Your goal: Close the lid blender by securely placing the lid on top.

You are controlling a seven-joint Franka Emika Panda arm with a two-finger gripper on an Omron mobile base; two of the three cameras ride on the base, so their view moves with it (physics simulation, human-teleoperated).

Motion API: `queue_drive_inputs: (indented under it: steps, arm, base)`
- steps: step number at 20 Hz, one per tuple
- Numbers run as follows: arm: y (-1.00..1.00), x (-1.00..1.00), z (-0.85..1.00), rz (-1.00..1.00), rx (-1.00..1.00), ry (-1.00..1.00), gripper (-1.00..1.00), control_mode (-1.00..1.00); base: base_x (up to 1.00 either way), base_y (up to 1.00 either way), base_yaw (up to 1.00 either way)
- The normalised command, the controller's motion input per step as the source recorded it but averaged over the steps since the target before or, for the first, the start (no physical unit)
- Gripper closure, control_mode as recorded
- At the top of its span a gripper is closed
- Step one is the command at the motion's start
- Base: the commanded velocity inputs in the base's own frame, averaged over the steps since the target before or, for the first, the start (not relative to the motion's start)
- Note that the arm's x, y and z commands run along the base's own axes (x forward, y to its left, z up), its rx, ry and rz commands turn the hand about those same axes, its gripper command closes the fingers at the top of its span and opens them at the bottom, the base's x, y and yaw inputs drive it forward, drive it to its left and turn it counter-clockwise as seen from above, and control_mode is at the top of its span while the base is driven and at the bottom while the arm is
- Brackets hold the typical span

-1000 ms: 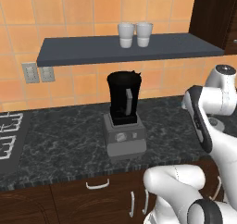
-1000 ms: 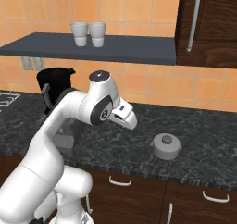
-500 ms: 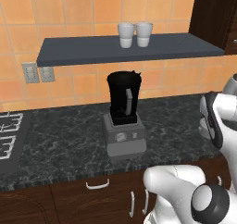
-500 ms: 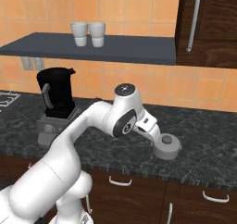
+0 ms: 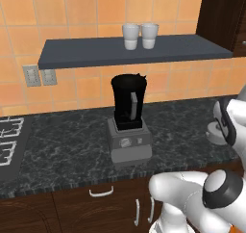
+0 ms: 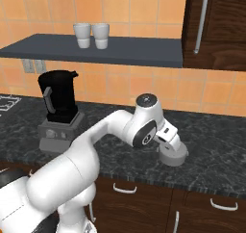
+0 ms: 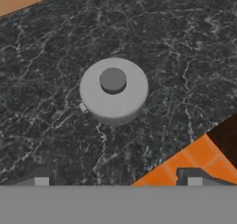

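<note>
Swung rightward since earlier, the end effector (image 7: 115,181) hovers open-fingered and empty above the round grey knobbed lid (image 7: 114,90), lined up to grasp it.

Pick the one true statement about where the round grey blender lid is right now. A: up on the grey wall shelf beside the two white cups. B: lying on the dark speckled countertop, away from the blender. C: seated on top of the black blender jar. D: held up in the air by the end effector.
B: the round grey blender lid lies flat on the dark speckled countertop, and the black blender jar stands open-topped farther along it.
</note>
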Motion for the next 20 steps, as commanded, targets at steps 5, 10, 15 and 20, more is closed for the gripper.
queue_drive_inputs:
  steps: [5,10,15,20]
  arm:
    - [-0.27,0.37,-0.09,0.00,0.03,0.00,-1.00,-1.00]
    - [-0.11,0.32,-0.11,0.00,0.01,0.00,-1.00,-1.00]
    - [-0.07,0.26,-0.23,0.00,0.00,0.00,-1.00,-1.00]
    - [-0.10,0.18,-0.29,0.00,0.00,0.00,-1.00,-1.00]
  base:
    - [0.00,0.00,0.00]
    - [0.00,0.00,0.00]
    - [0.00,0.00,0.00]
    - [0.00,0.00,0.00]
